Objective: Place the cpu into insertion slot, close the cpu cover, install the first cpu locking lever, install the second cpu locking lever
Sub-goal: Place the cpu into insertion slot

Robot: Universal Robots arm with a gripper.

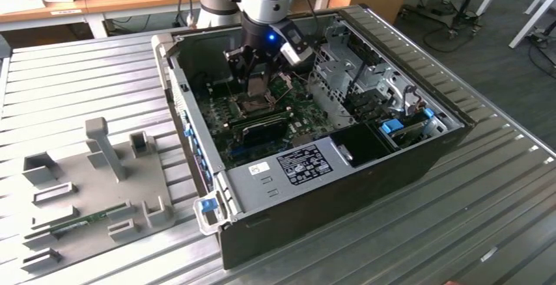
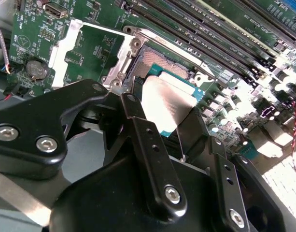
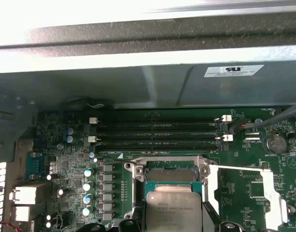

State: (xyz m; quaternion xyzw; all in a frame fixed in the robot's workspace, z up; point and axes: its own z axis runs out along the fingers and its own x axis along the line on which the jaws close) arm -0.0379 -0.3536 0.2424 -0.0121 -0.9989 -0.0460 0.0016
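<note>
1. Arm (image 1: 263,2) of silver-grey tube, pointing steeply down into the black open computer case (image 1: 365,187), itself lying on its side on the ribbed metal bench (image 1: 78,83); small blue light (image 1: 272,36) lit near the wrist.
2. Black fingers (image 2: 140,135) clenched on the thin square cpu with dull grey metal top (image 2: 167,101), one on each opposite edge.
3. Cpu level over the metal-framed insertion slot (image 3: 169,175) on the green motherboard (image 3: 51,140), covering most of it, one strip of contacts bare beyond the chip's edge; touching or just above, impossible to tell.
4. Silvery square cpu cover (image 3: 272,193) lying open just beside the slot, green board showing through its window.
5. White rectangular label (image 3: 233,70) with dark print on the grey case wall; black-and-white label (image 1: 304,163) on the silver box inside the case; faint printed lines across the cpu top in the first wrist view.
</note>
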